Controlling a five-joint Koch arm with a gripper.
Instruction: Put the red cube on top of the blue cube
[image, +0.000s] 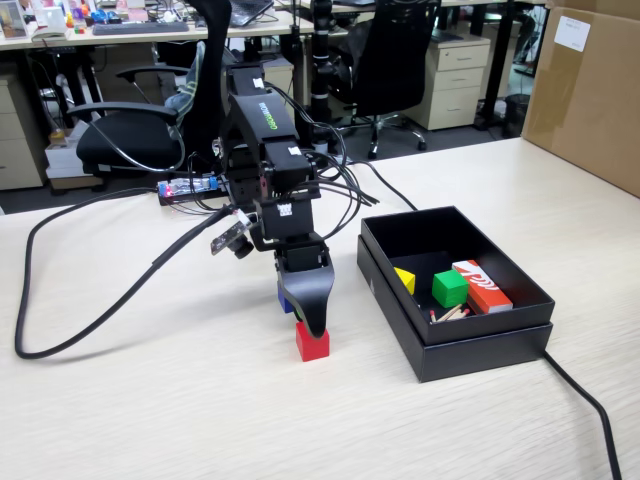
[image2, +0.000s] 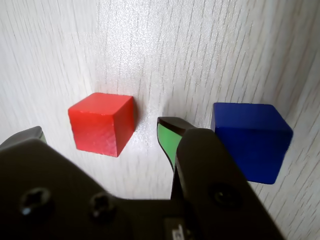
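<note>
The red cube (image2: 102, 123) lies on the pale wood table, seen in the wrist view between and just beyond my two jaw tips. My gripper (image2: 102, 131) is open, its jaws wider apart than the cube and touching neither side of it. The blue cube (image2: 252, 140) rests on the table just right of the green-padded right jaw in that view. From the fixed view, my gripper (image: 312, 322) points down right over the red cube (image: 312, 345), and the blue cube (image: 285, 301) peeks out behind it, mostly hidden.
An open black box (image: 480, 335) stands to the right in the fixed view, holding a green cube (image: 449, 288), a yellow piece (image: 405, 280) and an orange-red box (image: 482, 285). A thick black cable (image: 100, 310) curves across the left. A cardboard box (image: 590, 90) stands at the far right.
</note>
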